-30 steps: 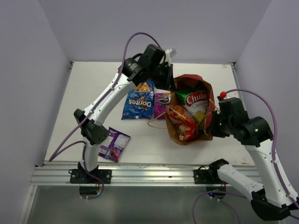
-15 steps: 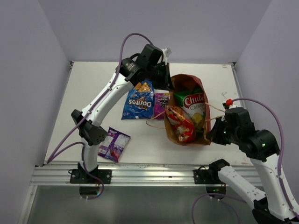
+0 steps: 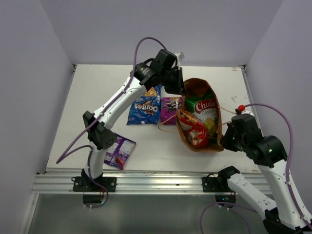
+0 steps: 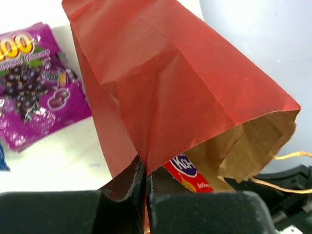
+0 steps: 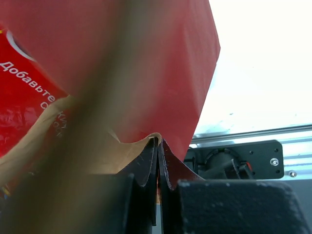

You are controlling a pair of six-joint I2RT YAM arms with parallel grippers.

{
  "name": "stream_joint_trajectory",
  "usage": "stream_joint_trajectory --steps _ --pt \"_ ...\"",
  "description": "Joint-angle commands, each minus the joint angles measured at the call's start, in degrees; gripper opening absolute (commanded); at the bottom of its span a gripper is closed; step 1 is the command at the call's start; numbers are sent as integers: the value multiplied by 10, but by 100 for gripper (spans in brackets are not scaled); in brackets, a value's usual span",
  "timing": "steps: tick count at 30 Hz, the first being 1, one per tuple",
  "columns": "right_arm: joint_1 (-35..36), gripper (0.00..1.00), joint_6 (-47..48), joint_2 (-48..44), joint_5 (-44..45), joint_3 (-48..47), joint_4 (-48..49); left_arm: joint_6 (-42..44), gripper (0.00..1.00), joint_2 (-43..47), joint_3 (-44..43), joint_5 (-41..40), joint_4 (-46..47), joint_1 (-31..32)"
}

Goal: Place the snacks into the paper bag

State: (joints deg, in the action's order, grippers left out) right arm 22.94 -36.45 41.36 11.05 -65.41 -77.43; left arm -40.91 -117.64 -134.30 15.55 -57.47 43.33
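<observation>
Your left gripper [image 4: 145,171] pinches the paper bag [image 3: 197,84] by its far rim, right gripper [image 5: 158,146] clamps the near rim — bag seemingly tilted open. Inside: red cookie bag [image 3: 191,129], green-white chips [image 3: 204,109]; Doritos [image 3: 145,109], purple square bag [image 3: 169,104], small purple packet [image 3: 118,151] lie outside.

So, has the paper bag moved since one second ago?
Yes, the paper bag slid slightly right, away from the unmoved Doritos pack.
</observation>
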Motion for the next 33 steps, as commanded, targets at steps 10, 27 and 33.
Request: stream_joint_trajectory --steps 10,27,33 --pt "0 0 -3 17 64 -11 26 -9 20 -25 -48 47 242 6" --pt "0 0 -3 26 57 5 58 51 23 27 27 -68 110 0" --pt "0 0 -6 21 62 5 59 42 35 151 236 -128 141 -12"
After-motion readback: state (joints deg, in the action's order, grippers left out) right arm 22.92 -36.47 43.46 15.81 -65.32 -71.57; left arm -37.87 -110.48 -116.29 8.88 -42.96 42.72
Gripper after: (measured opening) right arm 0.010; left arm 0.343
